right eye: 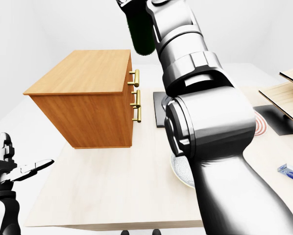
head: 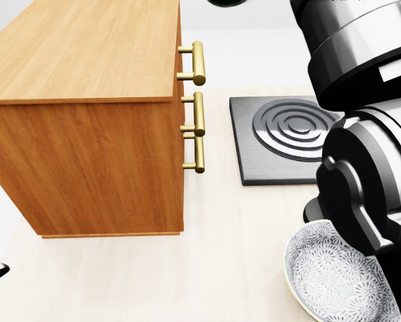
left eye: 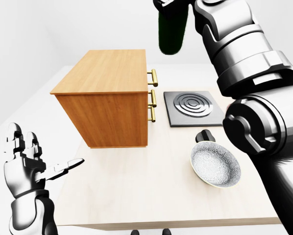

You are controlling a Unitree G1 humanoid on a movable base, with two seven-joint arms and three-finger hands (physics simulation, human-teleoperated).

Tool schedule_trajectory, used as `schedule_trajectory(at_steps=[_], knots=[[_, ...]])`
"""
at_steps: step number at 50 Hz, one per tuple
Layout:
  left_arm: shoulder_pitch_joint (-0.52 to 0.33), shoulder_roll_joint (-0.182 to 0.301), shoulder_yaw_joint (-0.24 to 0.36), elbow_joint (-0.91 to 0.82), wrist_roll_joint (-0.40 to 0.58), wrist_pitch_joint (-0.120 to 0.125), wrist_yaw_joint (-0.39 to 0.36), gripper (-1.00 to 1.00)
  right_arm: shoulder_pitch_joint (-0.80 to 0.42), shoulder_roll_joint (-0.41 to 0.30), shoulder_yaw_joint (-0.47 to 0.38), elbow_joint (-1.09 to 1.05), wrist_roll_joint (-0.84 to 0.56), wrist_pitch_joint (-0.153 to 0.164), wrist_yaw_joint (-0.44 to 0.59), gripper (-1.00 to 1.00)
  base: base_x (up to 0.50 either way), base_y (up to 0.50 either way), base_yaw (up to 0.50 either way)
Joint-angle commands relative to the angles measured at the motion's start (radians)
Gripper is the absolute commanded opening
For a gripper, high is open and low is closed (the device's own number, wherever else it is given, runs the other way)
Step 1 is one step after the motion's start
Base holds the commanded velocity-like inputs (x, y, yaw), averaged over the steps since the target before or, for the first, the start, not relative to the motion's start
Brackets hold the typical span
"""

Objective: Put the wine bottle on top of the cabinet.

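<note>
Green glass: bottle [left eye: 172, 30] is up in the air near the top of the left-eye view, above and a bit right of the cabinet [left eye: 107, 78], not touching it.
Right hand: [left eye: 173, 6] wrapped round the bottle's upper part, fingers clamped on it; the arm fills the right side of every view.
Left hand: [left eye: 26, 164] low at the left, off the table's left edge, fingers spread apart, holding nothing.
Cabinet: wooden, at the table's [left eye: 136, 196] far left part, brass handles [head: 196, 107] on its right face.
Hob: [left eye: 191, 106] dark square plate with rings, just right of the cabinet.
Bowl: [left eye: 216, 164] patterned, nearer the table's near edge, with a black knob [left eye: 204, 135] just beside it.
</note>
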Motion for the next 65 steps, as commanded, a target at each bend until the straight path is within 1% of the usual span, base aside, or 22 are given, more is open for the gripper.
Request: schedule_trajectory(at_steps=[1,19,35,44,53,59,65], knots=[[0.001,0.002,0.008,-0.004,-0.004,0.0,-0.002,1.0,-0.02,0.041,-0.013,-0.01,0.029,0.0,0.007,-0.94,0.0,0.0,0.0],[0.004,0.001,0.019,-0.008,-0.009,0.0,-0.008,1.0,-0.02,0.084,-0.006,-0.01,0.032,0.0,0.045,-0.94,0.0,0.0,0.0],[0.008,0.001,0.034,0.002,-0.006,0.0,-0.015,1.0,0.005,0.101,-0.012,-0.004,0.031,0.0,0.051,-0.94,0.0,0.0,0.0],[0.01,-0.002,0.033,0.02,-0.003,0.0,-0.016,1.0,0.032,0.109,-0.014,-0.003,0.028,0.0,0.056,-0.94,0.0,0.0,0.0],[0.011,-0.001,0.032,0.026,-0.002,0.0,-0.015,1.0,0.03,0.115,-0.025,-0.001,0.039,0.0,0.055,-0.94,0.0,0.0,0.0],[0.012,-0.001,0.036,0.034,-0.005,0.0,-0.017,1.0,0.017,0.117,-0.062,-0.003,0.1,0.0,0.048,-0.93,0.0,0.0,0.0],[0.012,0.001,0.037,0.039,-0.007,0.0,-0.018,1.0,0.01,0.112,-0.062,-0.003,0.126,0.0,0.04,-0.93,0.0,0.0,0.0]])
